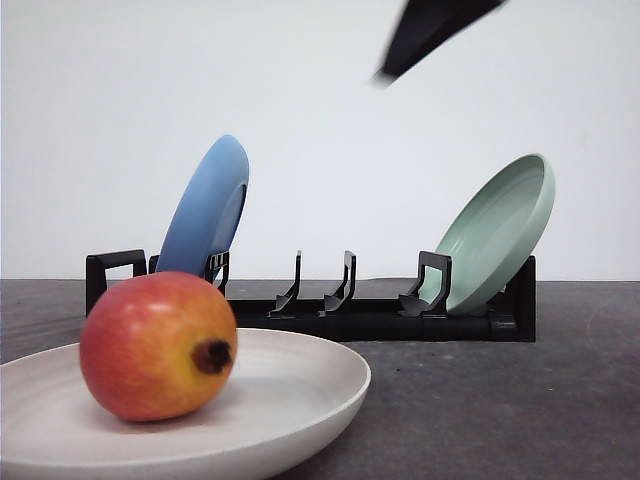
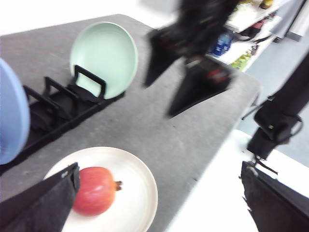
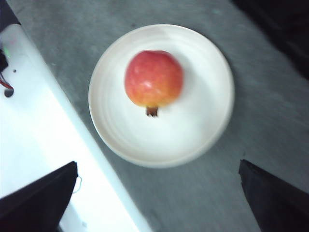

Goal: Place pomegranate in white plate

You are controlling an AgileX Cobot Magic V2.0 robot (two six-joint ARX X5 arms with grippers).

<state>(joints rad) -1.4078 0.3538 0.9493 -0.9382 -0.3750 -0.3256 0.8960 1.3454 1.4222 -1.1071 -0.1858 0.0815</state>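
Observation:
The pomegranate (image 1: 150,345), red with a yellow-orange blush, lies in the white plate (image 1: 300,390) at the table's near left, its dark crown pointing right. From above, the fruit (image 3: 153,78) rests off-centre in the plate (image 3: 203,121), well below my open right gripper (image 3: 157,198), which holds nothing. My left gripper (image 2: 159,208) is also open and empty, with the pomegranate (image 2: 95,190) and plate (image 2: 140,179) just past one finger (image 2: 38,203). The right gripper (image 2: 159,99) hangs blurred above the table. One black finger (image 1: 430,30) shows high up in the front view.
Behind the plate stands a black dish rack (image 1: 350,320) holding a blue plate (image 1: 205,215) at its left end and a mint-green plate (image 1: 500,230) at its right. The table edge (image 2: 212,145) runs close beside the white plate.

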